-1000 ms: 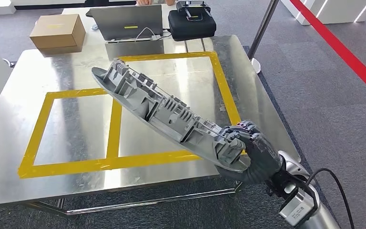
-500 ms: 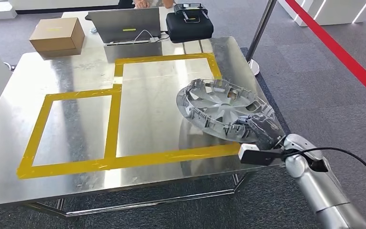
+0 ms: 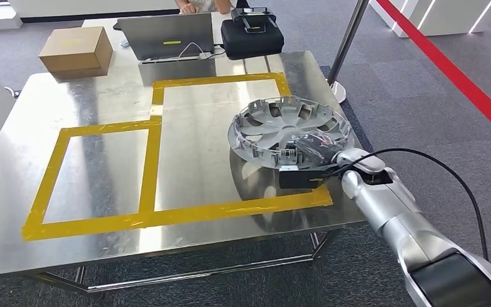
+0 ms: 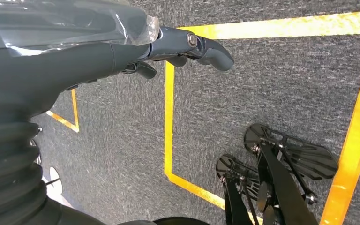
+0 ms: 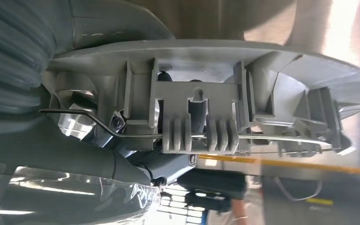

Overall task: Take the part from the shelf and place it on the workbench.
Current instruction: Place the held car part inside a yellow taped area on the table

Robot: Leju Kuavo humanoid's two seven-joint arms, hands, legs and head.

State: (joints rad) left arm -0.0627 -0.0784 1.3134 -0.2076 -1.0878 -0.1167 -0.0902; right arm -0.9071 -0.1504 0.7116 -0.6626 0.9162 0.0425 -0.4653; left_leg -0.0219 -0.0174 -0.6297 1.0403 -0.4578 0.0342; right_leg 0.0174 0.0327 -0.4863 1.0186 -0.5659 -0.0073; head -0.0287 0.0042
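Gripping wheel cover [image 3: 286,127]; right hand [image 3: 318,148].

Grey hubcap [image 3: 288,131], ribbed inside facing up, roughly level, apparently just above workbench [image 3: 102,166], right side

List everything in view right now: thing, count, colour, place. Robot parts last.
wheel cover: one, grey, over the workbench's right side, held at its near rim
workbench: one, bare shiny metal, centre
tape outlines: two joined rectangles, yellow, on the workbench top
cardboard box: one, brown, far left
laptop: one, grey, far side
case: one, black, beside the laptop
pole: one, grey, right of the workbench
barrier belt: one, red, far right
right hand: dark grey, grips the wheel cover
left hand: dark grey, hanging over taped carpet
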